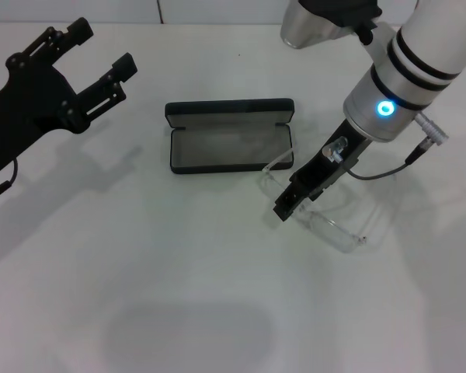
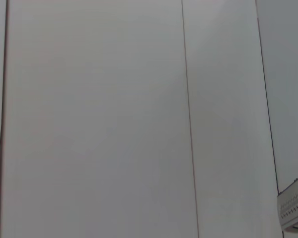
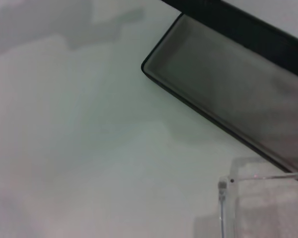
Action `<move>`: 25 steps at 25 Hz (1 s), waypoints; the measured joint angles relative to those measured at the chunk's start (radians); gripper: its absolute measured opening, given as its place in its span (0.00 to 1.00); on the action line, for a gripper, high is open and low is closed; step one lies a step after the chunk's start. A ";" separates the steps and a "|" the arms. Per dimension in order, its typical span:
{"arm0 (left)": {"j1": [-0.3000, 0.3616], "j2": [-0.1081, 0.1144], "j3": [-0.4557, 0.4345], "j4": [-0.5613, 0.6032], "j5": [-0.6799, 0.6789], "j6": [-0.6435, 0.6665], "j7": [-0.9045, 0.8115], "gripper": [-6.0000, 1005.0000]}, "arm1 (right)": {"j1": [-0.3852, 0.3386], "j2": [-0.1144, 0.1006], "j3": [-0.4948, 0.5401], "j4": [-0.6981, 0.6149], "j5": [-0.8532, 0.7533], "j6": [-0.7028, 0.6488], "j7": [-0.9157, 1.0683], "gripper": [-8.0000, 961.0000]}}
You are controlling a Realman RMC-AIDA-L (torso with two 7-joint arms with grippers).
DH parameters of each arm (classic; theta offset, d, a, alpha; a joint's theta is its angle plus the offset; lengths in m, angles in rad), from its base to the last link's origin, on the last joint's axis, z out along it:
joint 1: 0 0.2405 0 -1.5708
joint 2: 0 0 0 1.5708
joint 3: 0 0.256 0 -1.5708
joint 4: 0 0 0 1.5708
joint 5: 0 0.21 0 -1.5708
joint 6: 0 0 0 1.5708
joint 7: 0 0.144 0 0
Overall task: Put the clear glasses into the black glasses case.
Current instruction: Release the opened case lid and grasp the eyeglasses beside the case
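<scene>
Beside open black glasses case, right gripper jaws part open at clear glasses (long axis diagonal); left gripper jaws spread.

From my head view the right gripper covered part of the clear glasses, so I couldn't tell if its fingers were closed on them. Right wrist view cut off the black glasses case and most of the glasses. Left arm ran off frame.

Head cam looks down on the white table from above; right wrist cam sits close — both catch the black glasses case; left wrist cam faces a blank wall.
</scene>
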 joint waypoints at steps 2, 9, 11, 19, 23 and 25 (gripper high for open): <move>-0.001 0.000 0.000 -0.001 0.001 0.000 0.000 0.75 | 0.000 0.000 -0.017 0.001 -0.003 0.010 0.015 0.62; -0.002 0.000 0.000 -0.001 0.000 0.000 0.001 0.75 | 0.008 0.000 -0.036 0.026 -0.006 0.028 0.021 0.60; -0.002 0.000 0.000 -0.001 0.000 0.000 0.001 0.75 | 0.009 0.000 -0.038 0.034 -0.005 0.032 0.018 0.60; -0.002 0.000 0.000 -0.001 -0.006 0.000 0.001 0.75 | 0.010 0.000 -0.073 0.042 -0.001 0.030 -0.013 0.58; -0.002 0.000 0.000 -0.001 -0.006 0.000 0.001 0.75 | 0.008 0.000 -0.076 0.039 0.000 0.029 -0.034 0.57; -0.002 0.000 0.000 -0.001 -0.006 0.001 0.001 0.75 | 0.007 0.000 -0.075 0.041 -0.001 0.030 -0.034 0.56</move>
